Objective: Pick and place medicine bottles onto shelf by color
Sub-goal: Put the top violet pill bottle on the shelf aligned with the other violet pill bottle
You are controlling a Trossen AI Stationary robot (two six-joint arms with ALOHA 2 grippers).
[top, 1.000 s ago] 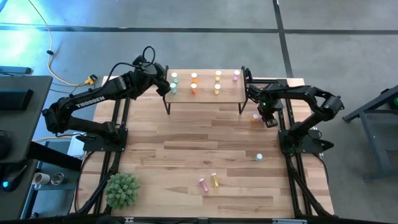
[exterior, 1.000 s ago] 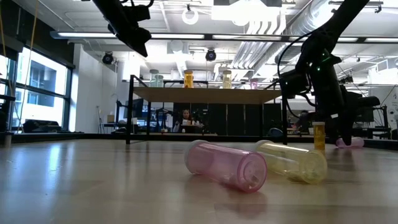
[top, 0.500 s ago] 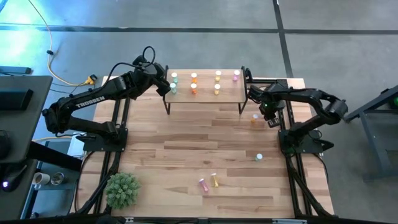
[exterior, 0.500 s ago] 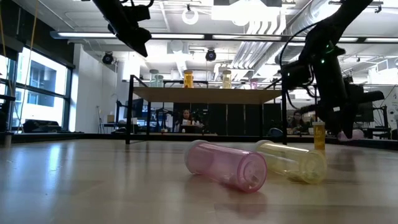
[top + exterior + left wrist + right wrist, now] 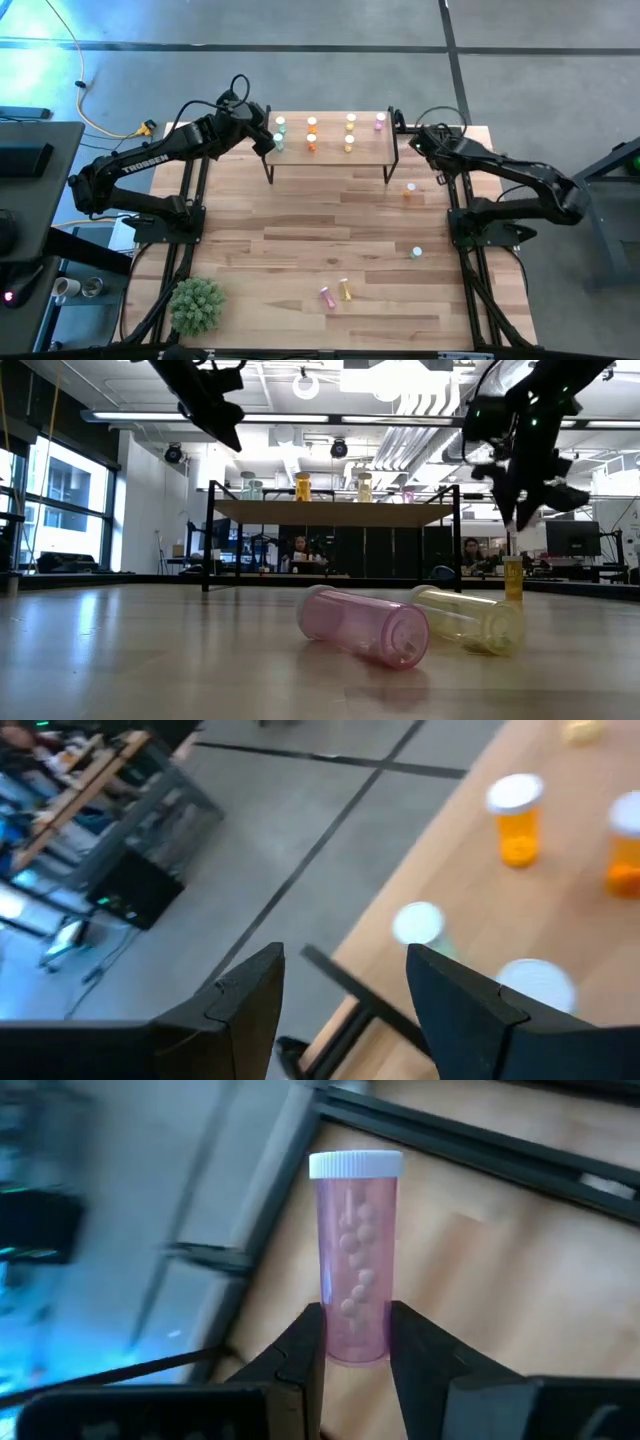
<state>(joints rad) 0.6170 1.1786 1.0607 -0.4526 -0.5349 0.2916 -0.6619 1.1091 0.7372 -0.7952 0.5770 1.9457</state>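
The shelf point(image 5: 330, 152) stands at the table's far edge. On it stand green point(image 5: 279, 126), orange point(image 5: 312, 124), yellow point(image 5: 350, 121) and pink point(image 5: 380, 121) medicine bottles. My left gripper point(image 5: 266, 141) hovers open over the shelf's left end, above the green bottles' white caps point(image 5: 418, 923). My right gripper point(image 5: 438, 170) is up in the air off the shelf's right end, shut on a pink bottle point(image 5: 354, 1250). On the table an orange bottle point(image 5: 410, 188) and a teal one point(image 5: 416, 253) stand. A pink bottle point(image 5: 365, 624) and a yellow one point(image 5: 470, 618) lie on their sides. My right gripper pinches the pink bottle's lower body point(image 5: 352, 1325), near its base, between its two fingers. The bottle runs along the fingers, its white cap point(image 5: 356, 1165) pointing away from them. The fingers slant down from above. The bottle is lifted clear of the table.
A small green plant point(image 5: 196, 305) sits at the table's near left corner. The shelf's black legs point(image 5: 209, 535) stand at its ends. Bare wood lies between the shelf and the lying bottles.
My right gripper has risen from the table near its right edge and has tipped its fingers up from pointing nearly straight down. The pink bottle that lay there has been lifted clear with it. My left gripper has kept still.
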